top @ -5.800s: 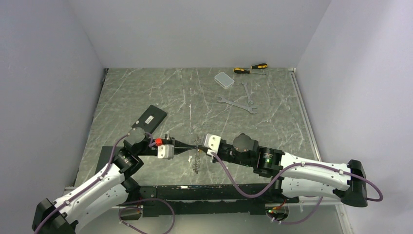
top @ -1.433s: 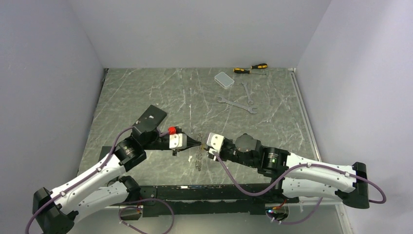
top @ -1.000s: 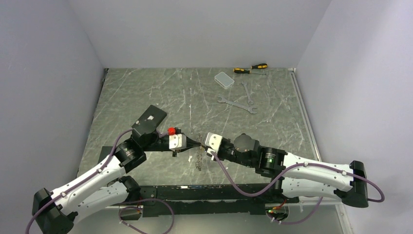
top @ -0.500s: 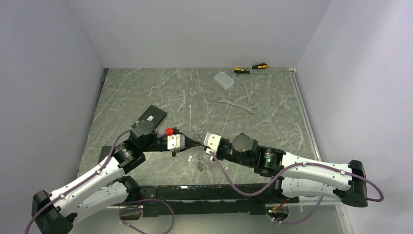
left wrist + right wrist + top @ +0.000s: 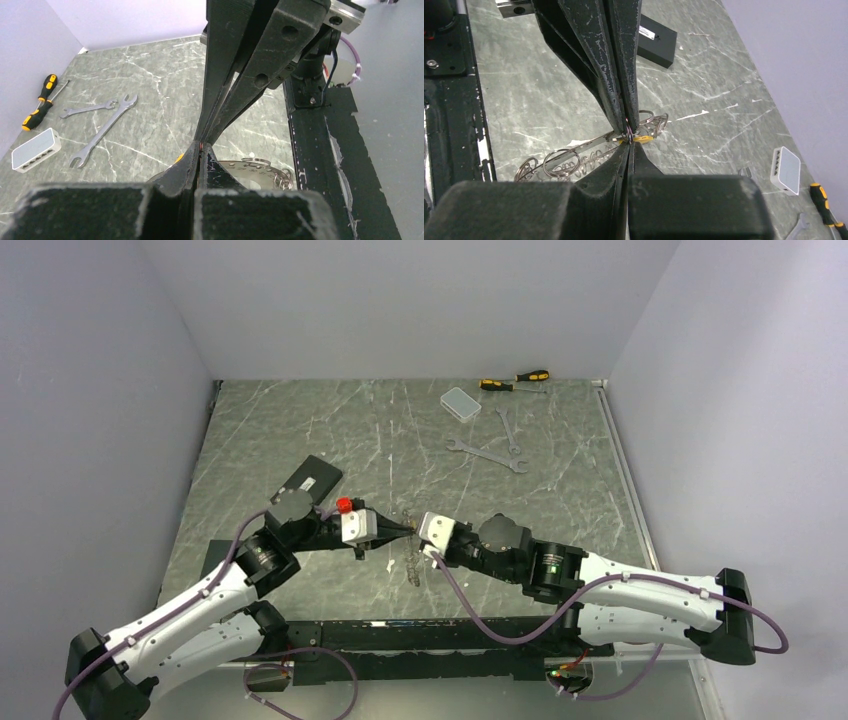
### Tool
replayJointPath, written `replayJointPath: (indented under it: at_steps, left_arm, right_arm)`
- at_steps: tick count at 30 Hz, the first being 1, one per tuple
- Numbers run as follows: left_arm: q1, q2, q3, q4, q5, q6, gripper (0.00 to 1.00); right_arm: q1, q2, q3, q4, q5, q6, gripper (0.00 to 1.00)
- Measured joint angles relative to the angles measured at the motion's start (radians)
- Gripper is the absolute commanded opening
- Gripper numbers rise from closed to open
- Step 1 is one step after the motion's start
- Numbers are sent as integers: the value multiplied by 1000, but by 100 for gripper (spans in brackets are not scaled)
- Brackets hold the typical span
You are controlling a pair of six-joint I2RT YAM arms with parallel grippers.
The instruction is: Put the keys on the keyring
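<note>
left gripper (image 5: 197, 156), right gripper (image 5: 628, 149) closed, tips meeting, keys (image 5: 413, 566) below

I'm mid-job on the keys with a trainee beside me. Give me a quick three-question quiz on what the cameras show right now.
1. True or false: the left gripper and the right gripper are both shut, meeting tip to tip.
2. The wrenches lie: A) on the far right part of the table, near the screwdrivers; B) at the near edge, between the arm bases; C) in the right gripper.
3. In the right wrist view, what colour is the head of the key at the meeting fingertips?
Key: 1 true; 2 A; 3 yellow-orange.
</note>
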State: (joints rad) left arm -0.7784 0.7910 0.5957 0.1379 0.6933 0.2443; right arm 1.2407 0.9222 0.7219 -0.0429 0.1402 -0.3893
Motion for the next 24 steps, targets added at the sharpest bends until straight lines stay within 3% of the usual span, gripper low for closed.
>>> replayJointPath:
  at_steps: [17, 24]
  left_arm:
    - [-1, 4, -128, 380, -126, -261, 0]
    - [-2, 5, -129, 413, -151, -291, 0]
  right_arm:
    - [0, -6, -2, 45, 53, -11, 3]
    - [0, -6, -2, 61, 60, -11, 4]
